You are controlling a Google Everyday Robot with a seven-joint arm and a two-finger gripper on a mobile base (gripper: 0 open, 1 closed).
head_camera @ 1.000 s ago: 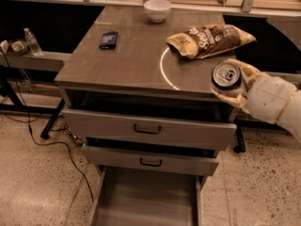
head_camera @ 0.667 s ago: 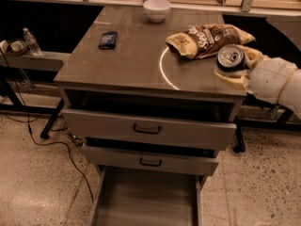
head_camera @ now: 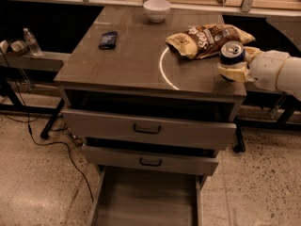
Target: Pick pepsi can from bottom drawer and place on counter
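The pepsi can [head_camera: 232, 52], dark blue with a silver top, stands upright in my gripper [head_camera: 233, 66] over the right edge of the counter [head_camera: 131, 60]. The gripper's pale fingers [head_camera: 235, 73] wrap the can's lower part, coming in from the right on a white arm. I cannot tell if the can's base touches the counter. The bottom drawer [head_camera: 146, 201] is pulled out at the bottom of the view, a flat tray with nothing in it.
On the counter lie a chip bag [head_camera: 207, 39] just left of the can, a white bowl [head_camera: 157, 9] at the back and a dark flat packet [head_camera: 108, 39] at the left. Two handled drawers [head_camera: 146, 128] stand partly open. A water bottle [head_camera: 32, 41] stands at the far left.
My gripper has carried the pepsi can back, from beside the counter's front right corner to over its right edge by the chip bag.
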